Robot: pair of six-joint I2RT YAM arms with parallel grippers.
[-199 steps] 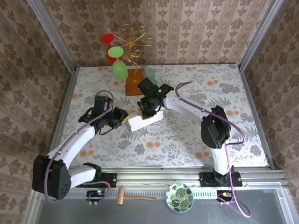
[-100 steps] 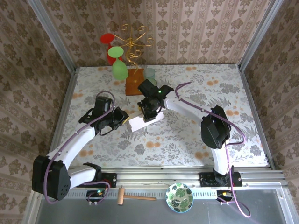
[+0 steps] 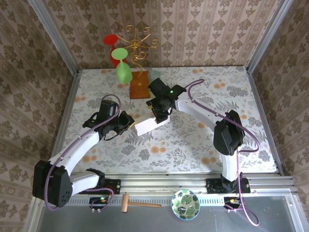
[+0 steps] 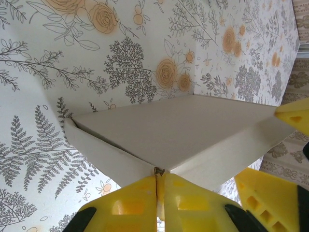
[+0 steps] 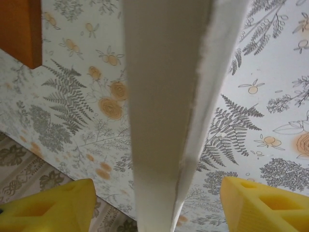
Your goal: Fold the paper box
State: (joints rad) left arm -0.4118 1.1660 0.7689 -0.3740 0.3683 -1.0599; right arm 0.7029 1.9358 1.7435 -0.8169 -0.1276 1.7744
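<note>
Paper box point(image 5: 164, 96) edge inside wide right gripper point(image 5: 157, 200)

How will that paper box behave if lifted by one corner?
Probably light: the paper box is thin cardboard sheet. Held only at a corner by the left end effector, it would likely sag or twist. Its creased flaps may spring open.

Far off at 12 o'clock: gold stand point(image 3: 137, 46) hung with red cup point(image 3: 111, 39) and green cups point(image 3: 123, 71), orange block point(image 3: 138, 88) at its foot. Down at 6 o'clock: wooden hammer point(image 3: 137, 205) beside leafy green bowl point(image 3: 186, 204).
</note>
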